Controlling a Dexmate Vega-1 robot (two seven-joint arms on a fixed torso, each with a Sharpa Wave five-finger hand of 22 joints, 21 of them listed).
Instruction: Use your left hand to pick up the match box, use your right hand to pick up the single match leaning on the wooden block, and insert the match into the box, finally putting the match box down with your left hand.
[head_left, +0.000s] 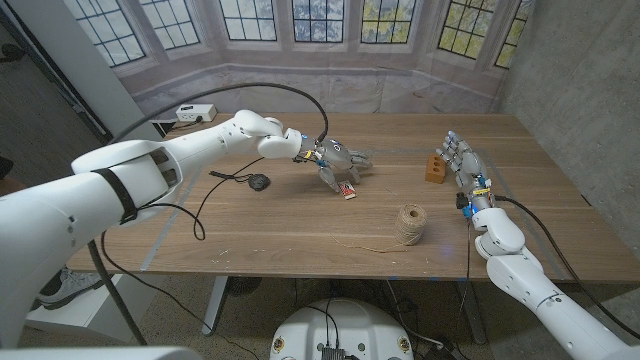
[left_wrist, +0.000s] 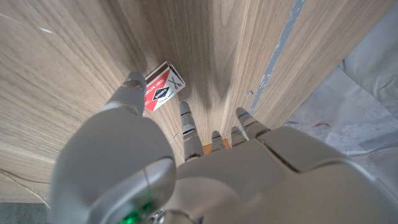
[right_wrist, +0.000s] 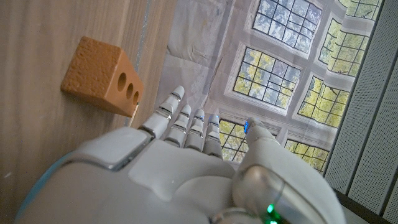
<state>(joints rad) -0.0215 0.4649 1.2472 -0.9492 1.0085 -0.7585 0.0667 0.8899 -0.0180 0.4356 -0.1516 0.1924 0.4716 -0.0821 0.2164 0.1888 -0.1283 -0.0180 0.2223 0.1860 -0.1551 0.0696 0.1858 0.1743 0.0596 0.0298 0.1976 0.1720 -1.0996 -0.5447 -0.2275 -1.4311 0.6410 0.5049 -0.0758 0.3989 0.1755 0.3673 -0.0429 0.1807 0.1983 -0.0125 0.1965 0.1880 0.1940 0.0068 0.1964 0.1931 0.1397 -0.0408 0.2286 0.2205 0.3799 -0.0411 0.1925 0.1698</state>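
The match box (head_left: 347, 189), red and white, lies flat on the table near the middle. My left hand (head_left: 338, 160) hovers just behind it with fingers spread and holds nothing. In the left wrist view the match box (left_wrist: 163, 86) lies just past the thumb of my left hand (left_wrist: 186, 180); I cannot tell if the thumb touches it. The wooden block (head_left: 434, 167) stands at the right. My right hand (head_left: 465, 160) stands beside it, fingers straight, empty. In the right wrist view, the block (right_wrist: 99, 78) has holes in one face, and a thin pale stick (right_wrist: 135, 111), probably the match, is at its edge, beyond my right hand (right_wrist: 186, 168).
A spool of twine (head_left: 408, 224) stands near the front between the hands, with a loose strand trailing left. A small black object (head_left: 258, 180) with a cable lies left of the match box. A white box (head_left: 190, 113) sits at the far left corner.
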